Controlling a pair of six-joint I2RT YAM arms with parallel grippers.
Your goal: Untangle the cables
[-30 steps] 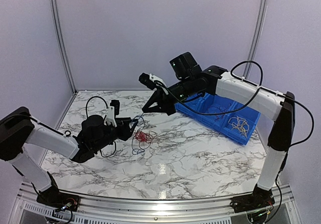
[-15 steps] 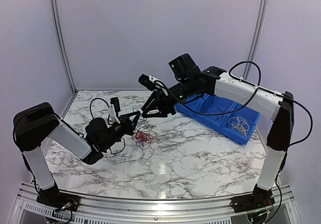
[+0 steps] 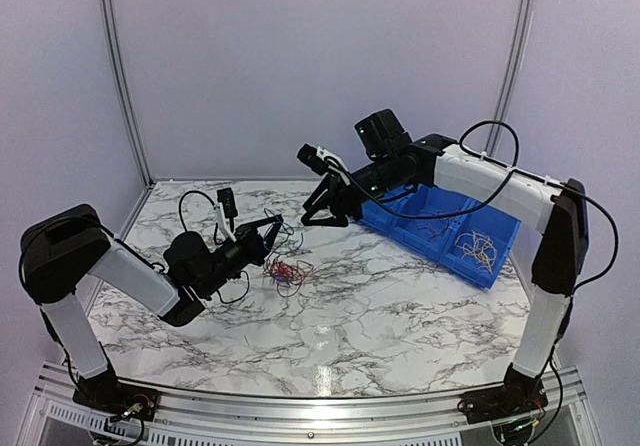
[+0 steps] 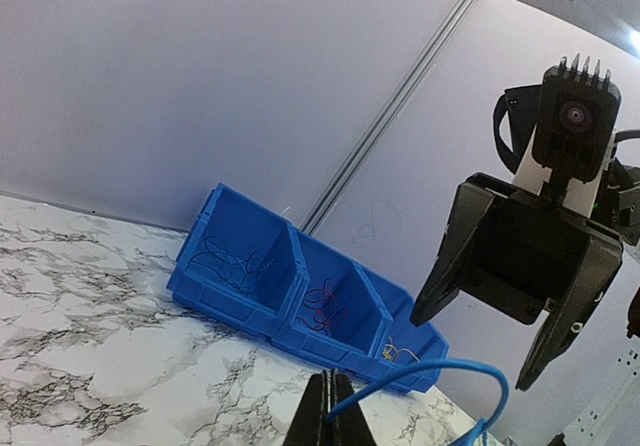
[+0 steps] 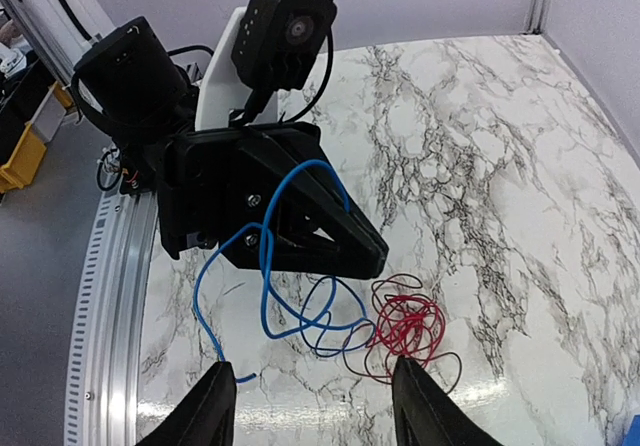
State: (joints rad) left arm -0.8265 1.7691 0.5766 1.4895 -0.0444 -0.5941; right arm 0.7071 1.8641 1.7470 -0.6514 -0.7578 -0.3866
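The left tool (image 5: 375, 254) is pinching a blue cable (image 5: 263, 266) tight; the right tool (image 5: 312, 401) is hanging half open, above and slightly right of the tangle (image 5: 405, 328) and less close.

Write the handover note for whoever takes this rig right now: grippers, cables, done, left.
Left gripper: shut on the blue cable.
Right gripper: open, holding nothing, facing the tangle.
Cables: red bundle lies on the marble table, with blue loops overlapping it.
Done: some cables already lie in the blue bin.
Left: draw the blue cable free of the bundle, then separate the rest.
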